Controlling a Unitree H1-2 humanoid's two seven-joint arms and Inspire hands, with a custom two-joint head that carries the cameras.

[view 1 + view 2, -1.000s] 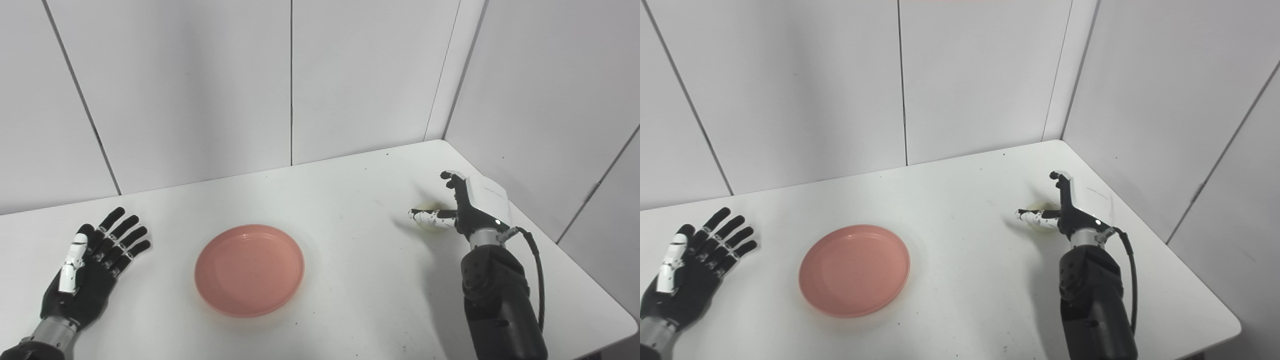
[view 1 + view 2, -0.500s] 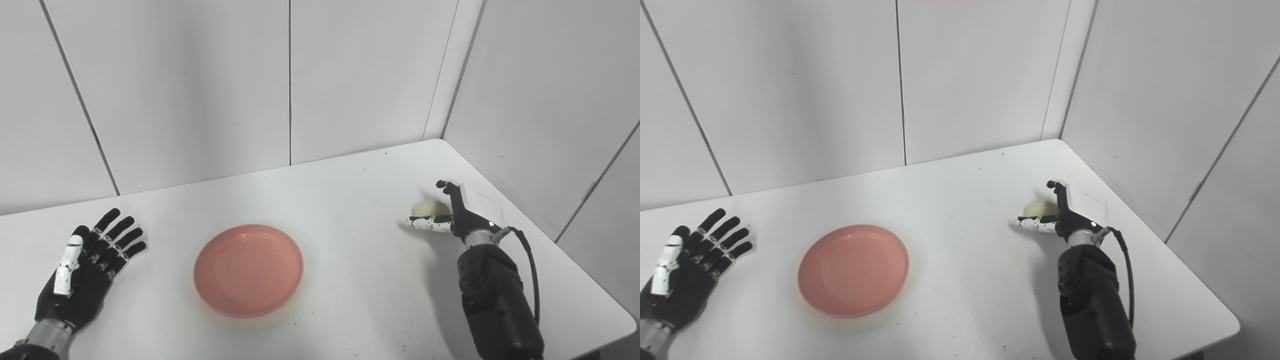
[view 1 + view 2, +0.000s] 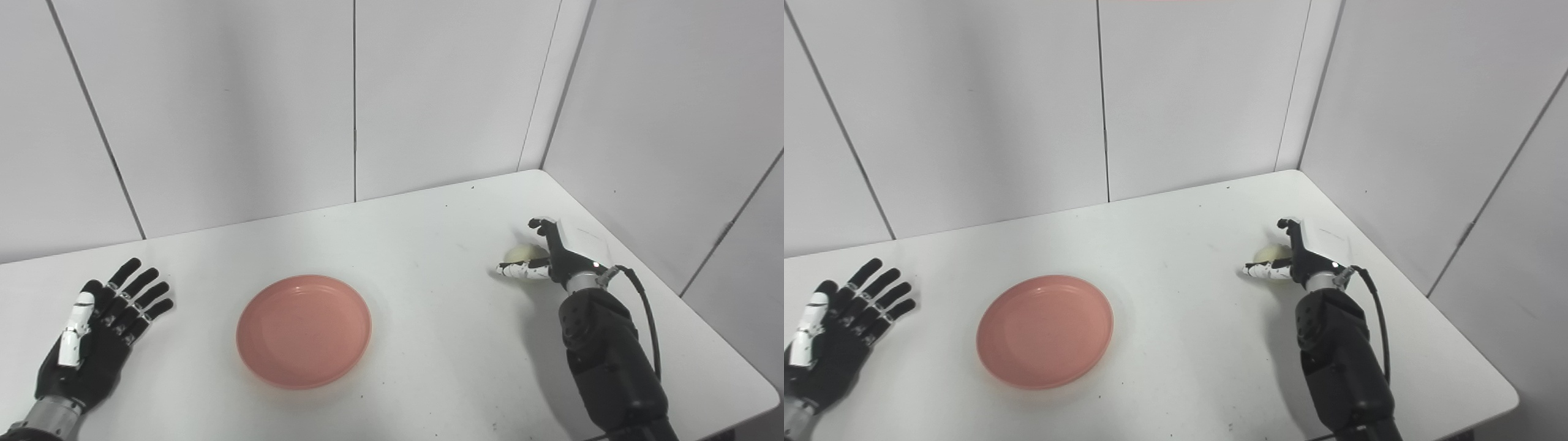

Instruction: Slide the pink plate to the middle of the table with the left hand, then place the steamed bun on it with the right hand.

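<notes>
Your left hand (image 3: 92,343) lies released, fingers spread, palm up at the table's (image 3: 429,343) left edge. The pink plate (image 3: 304,331) sits mid-table, empty. Far right, your right hand (image 3: 554,254) cups the steamed bun (image 3: 523,252); whether it grips, you cannot tell.

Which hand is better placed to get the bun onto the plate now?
Right. The right hand is already cupped around the steamed bun near the table's right edge. The left hand lies open, far left of the pink plate.
</notes>
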